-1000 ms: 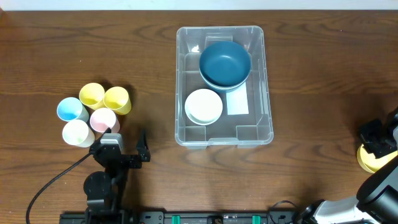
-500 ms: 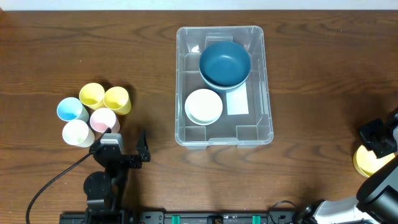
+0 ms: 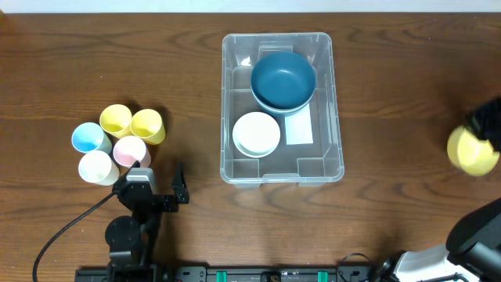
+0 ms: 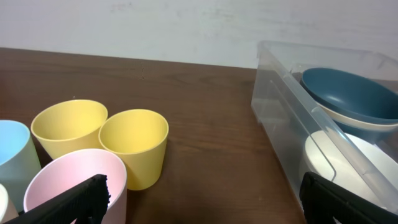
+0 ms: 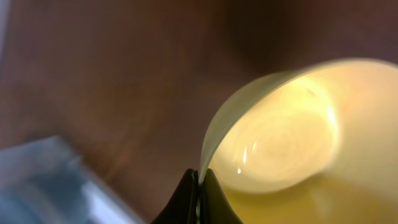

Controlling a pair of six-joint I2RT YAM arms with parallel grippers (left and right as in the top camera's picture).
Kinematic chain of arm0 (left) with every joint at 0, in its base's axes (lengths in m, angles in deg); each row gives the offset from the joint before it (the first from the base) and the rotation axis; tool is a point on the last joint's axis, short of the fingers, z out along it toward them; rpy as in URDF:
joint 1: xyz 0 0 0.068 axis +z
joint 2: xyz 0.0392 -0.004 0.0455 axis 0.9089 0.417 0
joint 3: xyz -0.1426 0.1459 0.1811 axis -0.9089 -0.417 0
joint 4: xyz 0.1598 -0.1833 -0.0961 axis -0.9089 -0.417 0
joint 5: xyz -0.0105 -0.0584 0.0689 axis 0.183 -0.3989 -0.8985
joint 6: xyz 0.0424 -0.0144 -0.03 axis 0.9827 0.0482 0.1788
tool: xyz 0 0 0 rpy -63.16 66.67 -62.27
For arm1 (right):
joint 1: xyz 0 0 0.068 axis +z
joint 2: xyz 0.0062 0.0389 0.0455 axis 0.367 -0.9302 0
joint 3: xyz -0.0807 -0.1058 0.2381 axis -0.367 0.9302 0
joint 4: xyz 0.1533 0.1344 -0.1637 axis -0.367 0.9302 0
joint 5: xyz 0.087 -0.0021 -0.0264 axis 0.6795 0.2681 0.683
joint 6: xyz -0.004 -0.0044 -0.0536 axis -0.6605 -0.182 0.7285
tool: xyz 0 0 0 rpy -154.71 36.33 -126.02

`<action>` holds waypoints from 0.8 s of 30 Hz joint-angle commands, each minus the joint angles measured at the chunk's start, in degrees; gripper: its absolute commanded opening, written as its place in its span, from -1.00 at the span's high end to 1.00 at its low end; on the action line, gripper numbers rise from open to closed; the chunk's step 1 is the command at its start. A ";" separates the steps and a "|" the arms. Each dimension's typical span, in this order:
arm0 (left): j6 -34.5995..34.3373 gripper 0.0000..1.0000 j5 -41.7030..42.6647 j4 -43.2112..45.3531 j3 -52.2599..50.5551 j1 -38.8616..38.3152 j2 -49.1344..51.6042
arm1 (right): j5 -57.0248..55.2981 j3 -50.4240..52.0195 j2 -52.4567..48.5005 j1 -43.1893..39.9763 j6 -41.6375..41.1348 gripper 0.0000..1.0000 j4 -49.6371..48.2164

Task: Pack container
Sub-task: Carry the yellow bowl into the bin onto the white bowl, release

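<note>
Plainly grips the yellow bowl (image 5: 292, 143) by its thin rim with the right tool (image 5: 199, 185), jaws pinched close on that edge. Holds it at the far right of the counter (image 3: 391, 78), blurred in the overhead view, so cannot say how high. Places the container (image 3: 228, 102) well off to that tool's left, near the counter's middle, long axis running away from the robot's base. Shows inside it a blue bowl (image 3: 283, 78) stacked on a paler one at the far end, a white bowl (image 3: 257, 133) at the near left, and a white label (image 3: 298, 129) just beside that. Leaves the near-right floor barest, probably the best spot. Rests the left tool (image 3: 149, 186) open next to the cups (image 3: 129, 149), nearer the container yet empty. Calls, most likely, for a leftward carry by the right arm over the container's right long wall.
</note>
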 commanded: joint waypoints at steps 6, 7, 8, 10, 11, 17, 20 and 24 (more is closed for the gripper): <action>0.79 -0.96 0.57 -0.72 -1.36 0.39 -0.37 | 0.79 -19.17 0.15 22.69 6.01 0.98 7.85; 0.79 -0.96 0.57 -0.72 -1.33 0.39 -0.37 | -0.74 -19.87 0.15 25.75 6.01 0.98 7.76; 0.79 -0.96 0.57 -0.72 -1.36 0.39 -0.37 | -2.45 -20.28 0.15 28.79 5.99 0.97 7.54; 0.79 -0.96 0.57 -0.72 -1.33 0.39 -0.37 | -6.71 -20.46 0.15 35.85 5.95 0.97 6.60; 0.79 -0.96 0.57 -0.72 -1.36 0.39 -0.37 | -8.85 -20.46 0.13 39.36 5.81 0.97 6.08; 0.79 -0.96 0.57 -0.72 -1.36 0.39 -0.37 | -17.86 -20.44 0.07 56.24 4.22 0.98 4.02; 0.79 -0.96 0.57 -0.72 -1.36 0.39 -0.37 | -22.40 -20.28 -0.17 63.21 2.45 0.99 3.41; 0.79 -0.96 0.57 -0.72 -1.33 0.39 -0.37 | -25.31 -18.84 -1.55 69.83 0.09 0.97 1.38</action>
